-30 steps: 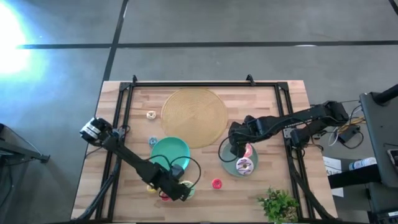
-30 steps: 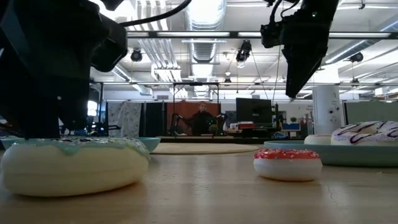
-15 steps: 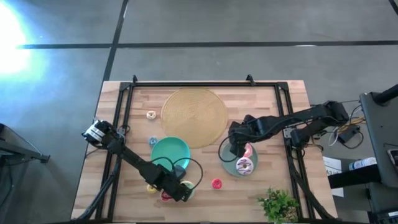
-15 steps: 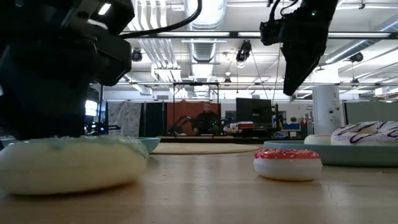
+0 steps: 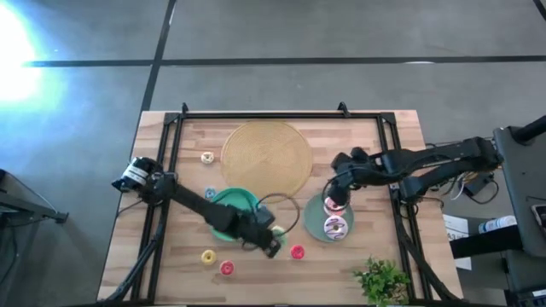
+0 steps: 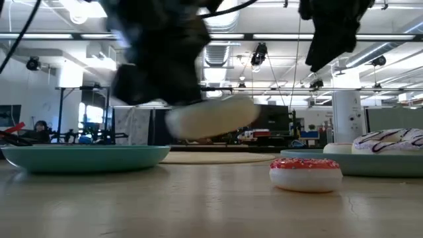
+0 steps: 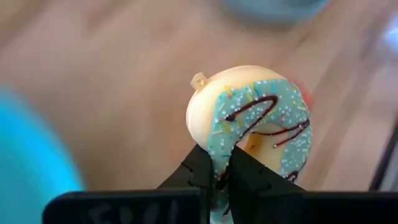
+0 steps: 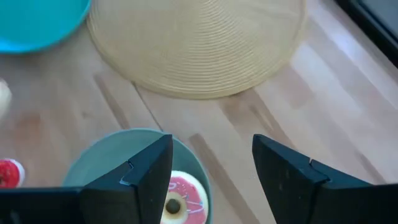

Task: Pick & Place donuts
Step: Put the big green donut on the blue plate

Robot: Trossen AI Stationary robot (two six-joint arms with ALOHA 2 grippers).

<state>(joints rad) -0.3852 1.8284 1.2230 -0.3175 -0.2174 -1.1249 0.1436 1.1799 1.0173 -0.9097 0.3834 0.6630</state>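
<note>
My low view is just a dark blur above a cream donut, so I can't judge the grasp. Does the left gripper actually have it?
Observer: Yes. The left wrist view shows the left gripper shut on the green-iced donut, pinching its rim.
Operator: Where over the table is it?
Observer: From above, it hangs beside the right edge of the teal plate, near the red donut.
Operator: And the right gripper?
Observer: Its wrist view shows the right gripper open above the grey-green plate, over a pink donut.
</note>
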